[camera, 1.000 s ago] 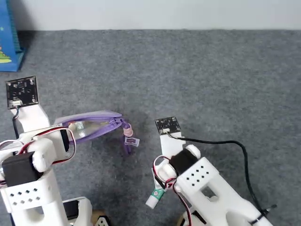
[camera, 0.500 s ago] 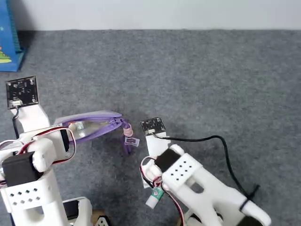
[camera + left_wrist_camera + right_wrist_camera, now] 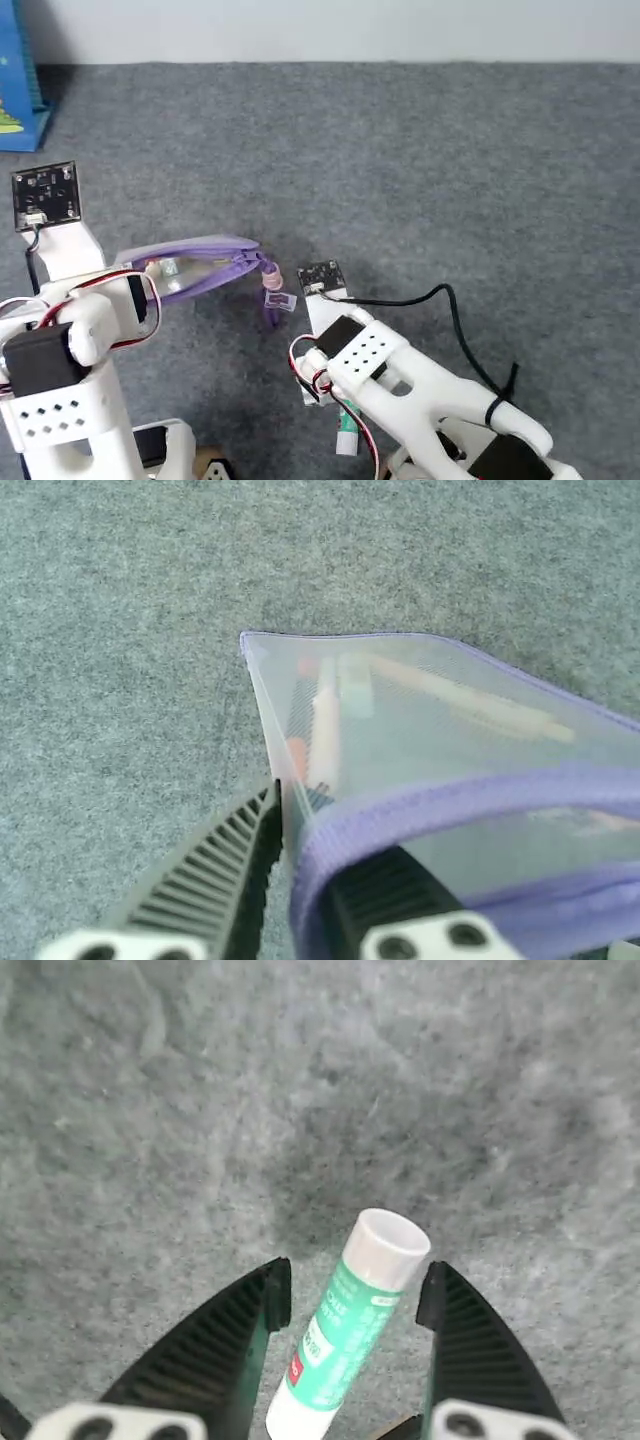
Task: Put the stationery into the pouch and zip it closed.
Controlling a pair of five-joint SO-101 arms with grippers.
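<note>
The green-and-white cylindrical glue stick (image 3: 343, 1330), lying 12-to-6 o'clock in the high view, was straddled, apparently unclamped, by the right gripper (image 3: 356, 1268), jaws spread wide.

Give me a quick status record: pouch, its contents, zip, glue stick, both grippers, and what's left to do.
pouch: purple-edged mesh pouch, standing on edge over the grey carpet
left gripper: shut on the pouch's purple edge
contents: pens visible through the mesh
zip: mouth looks open; zip pull hangs at the end nearest the other arm
glue stick: green, white cap, at the right gripper, apart from the pouch; grip unclear
left to do: glue stick in, zip shut
</note>
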